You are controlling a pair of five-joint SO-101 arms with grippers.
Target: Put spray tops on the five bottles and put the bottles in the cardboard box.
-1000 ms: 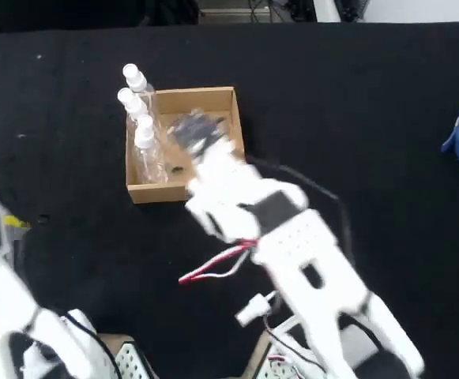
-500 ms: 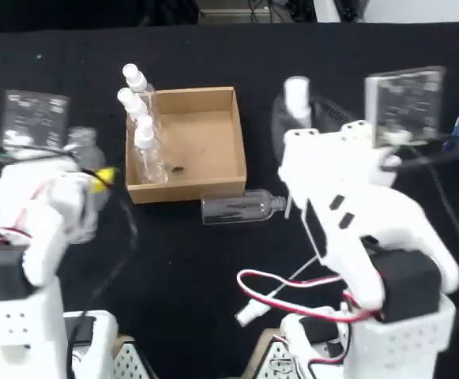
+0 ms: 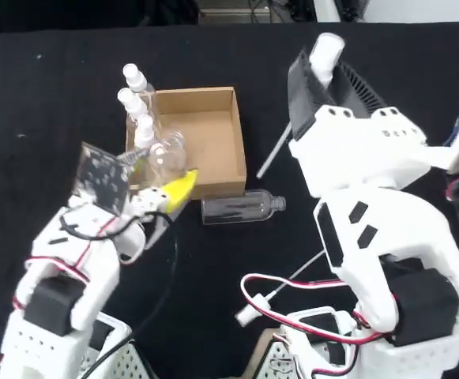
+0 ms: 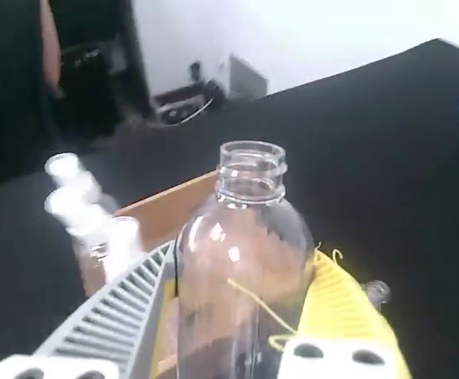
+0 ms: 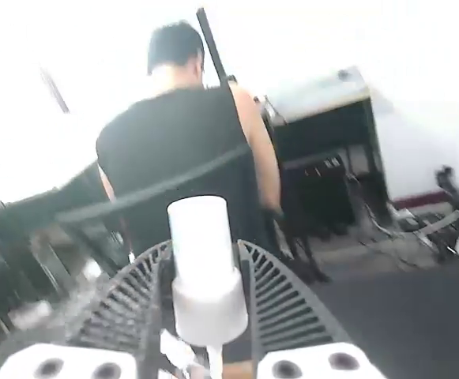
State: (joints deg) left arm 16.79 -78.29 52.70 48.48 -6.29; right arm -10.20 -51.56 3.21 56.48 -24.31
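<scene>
Left claw [image 3: 163, 178] is clamped round the belly of an open bottle [image 4: 241, 260], neck up and bare, held over the box [image 3: 213, 98] at its 7 o'clock corner. Upright makes sense, since a top has to drop straight into that mouth. Over at 3 o'clock of the box, well apart, the right claw [image 5: 205, 294] is raised high and pinches a spray top [image 5: 206, 260] by its collar, head above the fingers and its thin tube hanging free below, ready, I'd say, to thread into a neck. Inside the box, three capped bottles [image 3: 139, 118] stand in a row against the 9 o'clock wall, packed tight to leave room for the rest. One more bottle [image 3: 241, 208] lies on its side on the counter [image 3: 55, 55] just outside the box's 6 o'clock wall, neck toward 3 o'clock, no top on it. So three look done and two remain. The next job looks like bringing top and open neck together, and the lineup must be true or the tube will snag on the rim.
</scene>
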